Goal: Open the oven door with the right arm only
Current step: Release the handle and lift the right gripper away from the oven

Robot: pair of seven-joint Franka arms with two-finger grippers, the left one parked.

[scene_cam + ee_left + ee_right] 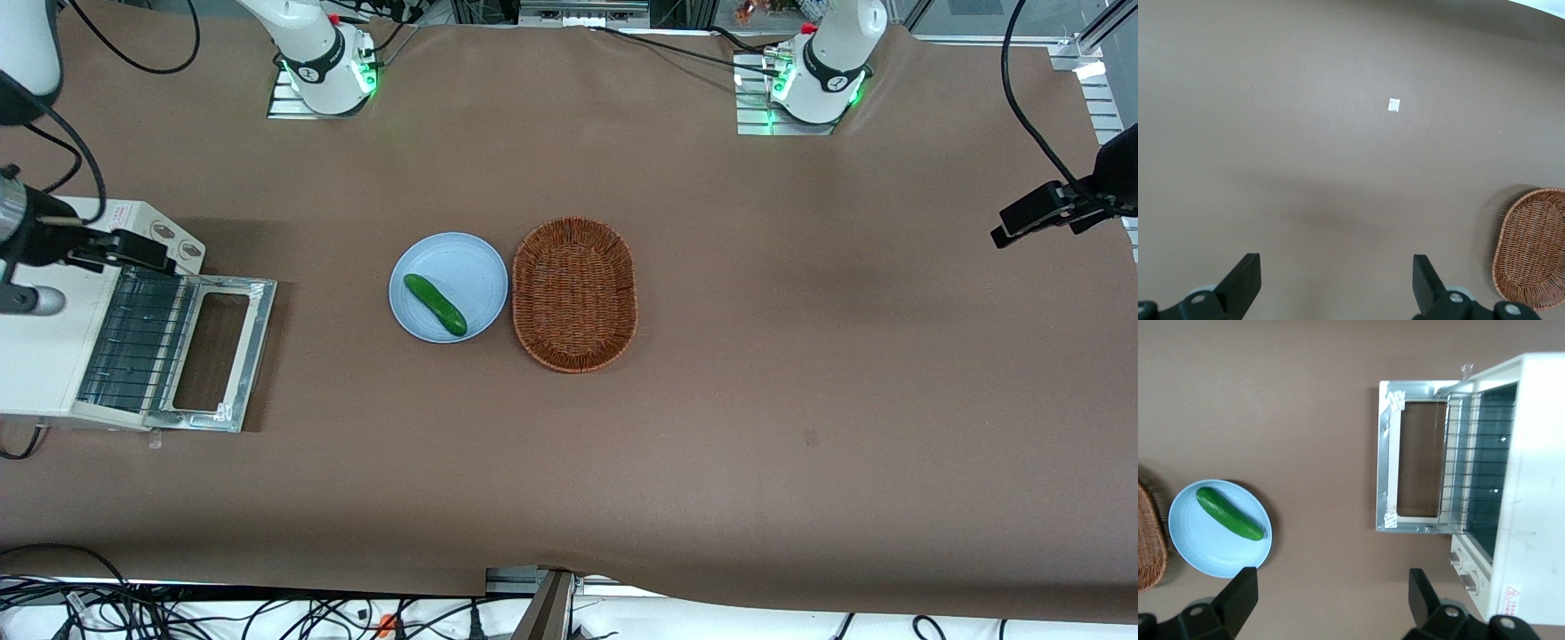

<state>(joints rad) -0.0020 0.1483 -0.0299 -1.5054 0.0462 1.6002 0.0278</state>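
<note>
1. While my right arm (27, 233) hangs over the toaster oven (44, 356) at the working arm's end of the table (711, 444), my tool (1328, 600) floats above the oven's knob end, touching nothing.
2. My tool's two black fingers (1238, 590) stand wide apart, with only bare brown table between them in the right wrist view.
3. At the table edge on the working arm's end, the oven door (222, 356) lies fully folded down, flat and level with the table, its silver frame pointing toward the table's middle.
4. Through the door's window pane (1418, 460) the brown table covering shows, and pale tape marks the frame's corners (1395, 399).
5. Just inside the open mouth, a wire rack (138, 342) juts out over the hinge end of the door.
6. Two knobs (1465, 563) sit on the cream-white body beside the opening, next to a small warning sticker (1509, 595).
7. Near the table's centre, well apart from the door, a light-blue plate (462, 267) carries a green cucumber (435, 304) laid diagonally.
8. Just beside the plate, toward the parked arm's end, a brown wicker basket (575, 293) rests on the table.
</note>
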